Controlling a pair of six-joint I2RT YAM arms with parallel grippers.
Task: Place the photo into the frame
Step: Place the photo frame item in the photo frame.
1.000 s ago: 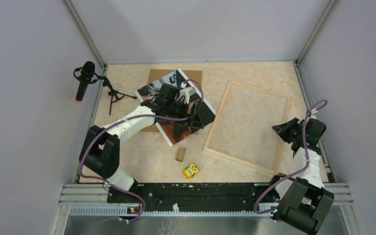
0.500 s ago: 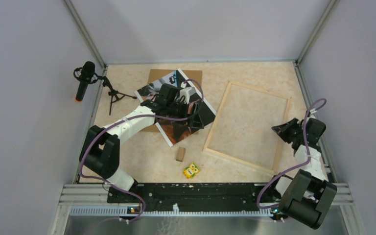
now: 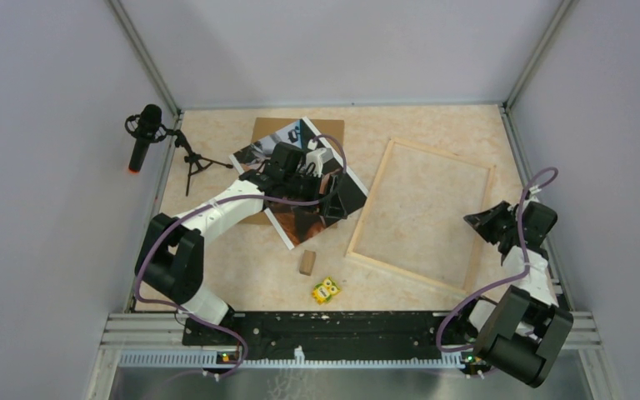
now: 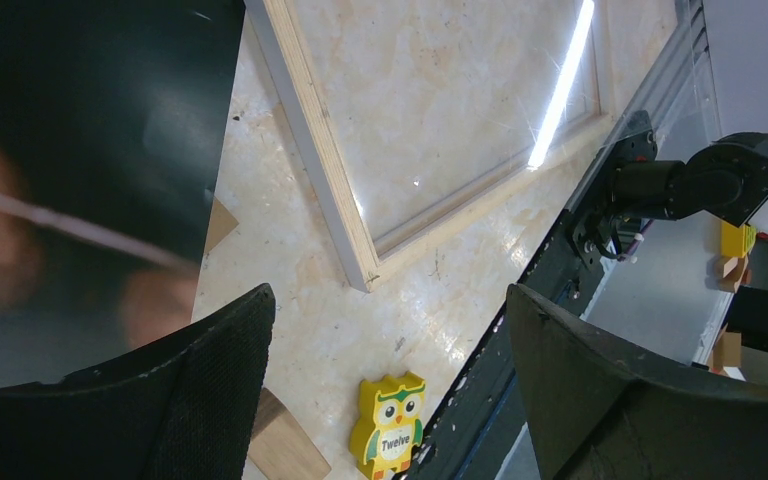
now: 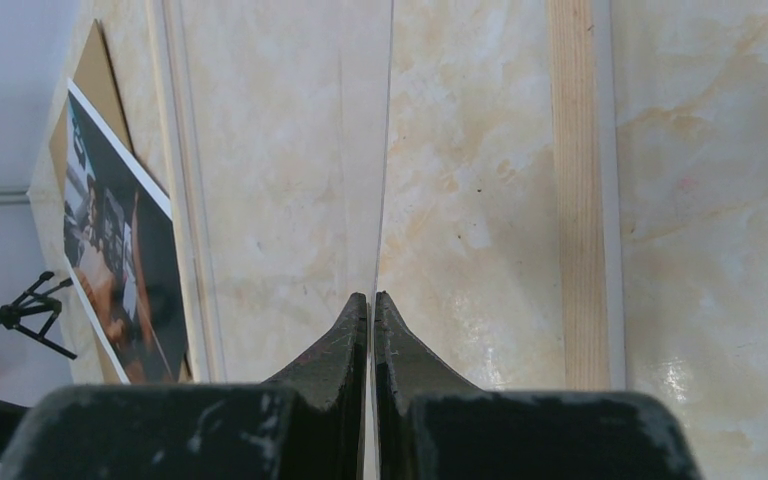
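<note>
Left tool (image 3: 336,200) spread over photo (image 3: 293,223); frame (image 3: 371,200) beside it

The photo (image 3: 296,227) is dark brown, black and white; frame (image 3: 367,208) pale wood; owl (image 3: 326,290) yellow; table (image 3: 242,258) marbled beige.

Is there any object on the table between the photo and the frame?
Nothing visible. The table between the photo and the frame is bare. The block and the owl lie nearer the arms, off that path.

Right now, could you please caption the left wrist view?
Open left pincer at the photo, frame and yellow owl beyond.
</note>
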